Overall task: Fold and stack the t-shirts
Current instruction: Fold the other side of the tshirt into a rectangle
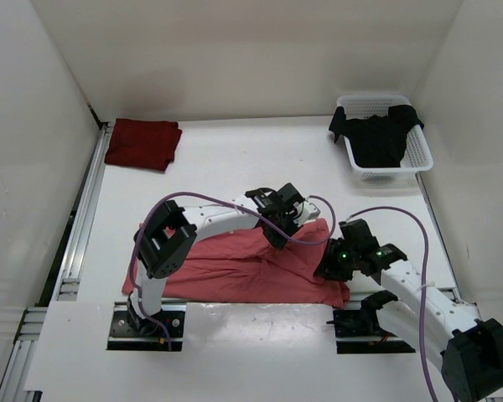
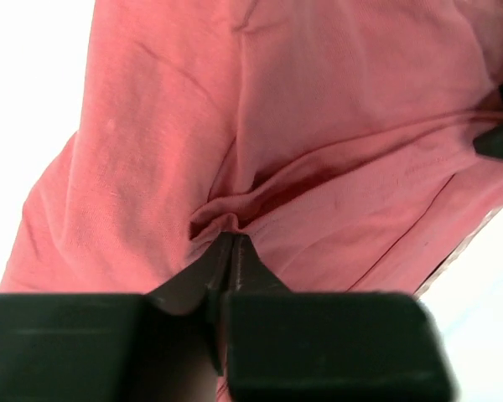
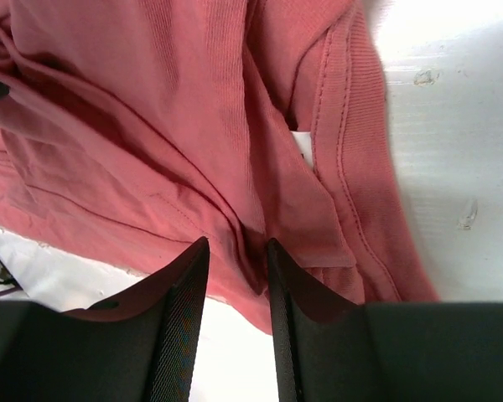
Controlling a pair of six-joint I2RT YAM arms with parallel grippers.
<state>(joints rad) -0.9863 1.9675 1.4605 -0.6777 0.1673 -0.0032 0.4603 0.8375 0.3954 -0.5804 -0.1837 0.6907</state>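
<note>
Folding is under way on the salmon pink t-shirt [image 1: 235,270], which lies at the table's six o'clock. Left gripper [image 2: 232,239] is pinched tight on a cloth ridge. Right gripper [image 3: 237,243] sits part-open astride the hem, hold unconfirmed. Next, I judge: the right clamps, then both lift together.

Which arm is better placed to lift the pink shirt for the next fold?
Probably left: the left claw grips a pinch of the pink shirt; the right claw stands open around a fold.
</note>
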